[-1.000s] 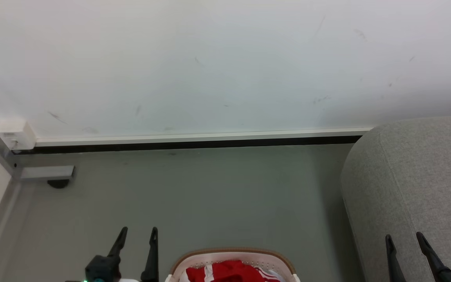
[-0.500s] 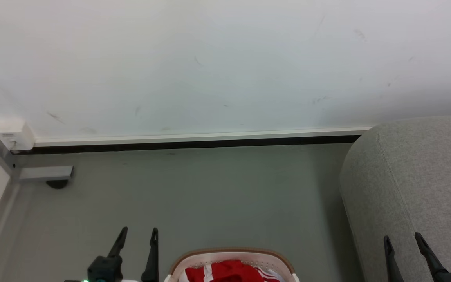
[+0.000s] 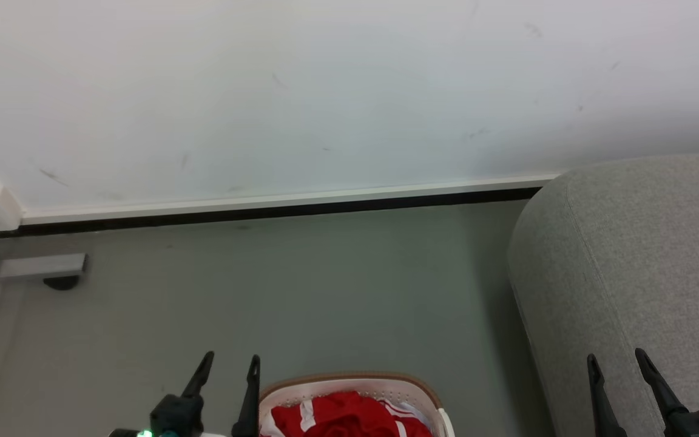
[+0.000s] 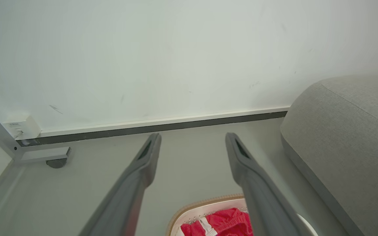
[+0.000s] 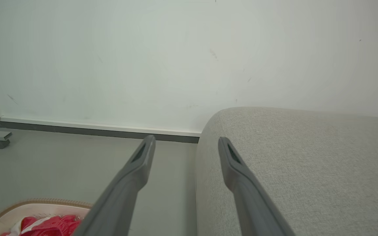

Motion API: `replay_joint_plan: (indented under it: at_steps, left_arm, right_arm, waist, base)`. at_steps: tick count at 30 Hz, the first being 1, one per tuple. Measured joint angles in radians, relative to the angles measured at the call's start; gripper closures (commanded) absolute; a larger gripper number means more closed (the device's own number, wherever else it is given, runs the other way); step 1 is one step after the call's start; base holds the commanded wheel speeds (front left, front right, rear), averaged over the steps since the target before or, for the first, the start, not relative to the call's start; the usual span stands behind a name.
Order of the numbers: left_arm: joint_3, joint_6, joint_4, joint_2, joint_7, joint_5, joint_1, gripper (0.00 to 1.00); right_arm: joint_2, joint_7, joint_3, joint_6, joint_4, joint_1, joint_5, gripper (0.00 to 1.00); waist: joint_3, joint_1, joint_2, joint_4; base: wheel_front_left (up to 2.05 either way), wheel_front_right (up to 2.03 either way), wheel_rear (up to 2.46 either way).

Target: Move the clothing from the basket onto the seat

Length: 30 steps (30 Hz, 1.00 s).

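Over the last second the whole head view slid. The wall (image 3: 325,91), the skirting strip (image 3: 264,206) and the seat (image 3: 641,261) all shifted up and to the left together, so I read this as camera motion, not motion of the things. Slightly more of the basket (image 3: 349,381) came into frame at the bottom edge. The left tool (image 3: 232,358) now stood just beside the basket's rim in that view, nearer than before. The right tool (image 3: 616,356) hung in front of the seat's end. Both tools were spread fully apart and held nothing, unchanged. Judgement: the robot was only starting to settle toward the basket, and no garment had yet been moved. The clothing (image 3: 343,413) lay inside the basket, a crumpled heap of soft red fabric with white stripes, likely to sag and trail when lifted. The basket was rigid white plastic with rounded, perforated walls and a brown textured rim. The seat was grey woven cloth over a bulky form, with rounded corners and one visible seam. The floor (image 3: 325,291) was smooth, matte grey.
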Motion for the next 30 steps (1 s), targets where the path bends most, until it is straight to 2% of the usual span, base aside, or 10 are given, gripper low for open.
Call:
replay_joint_plan:
  at_steps: [11, 24, 30]
  left_arm:
    - [-0.111, -0.06, 0.13, -0.002, 0.0, 0.031, -0.109, 0.0]
    - [-0.224, -0.112, 0.517, -0.003, 0.0, 0.061, -0.341, 0.0]
    - [-0.232, -0.105, 0.653, 0.006, 0.007, 0.078, -0.466, 0.0]
  right_arm:
    - [0.0, 0.0, 0.024, 0.0, -0.048, -0.082, 0.011, 0.0]
    - [-0.001, 0.0, 0.086, 0.0, -0.133, -0.235, 0.076, 0.0]
    - [-0.001, 0.0, 0.097, 0.0, -0.182, -0.295, 0.093, 0.0]
  waist:
    - [0.137, 0.0001, 0.0, -0.072]
    - [0.386, 0.0003, 0.0, -0.172]
    - [0.511, 0.0003, 0.0, -0.208]
  base:
    - [0.0, 0.0, 0.0]
    - [0.0, 0.0, 0.0]
    - [0.0, 0.0, 0.0]
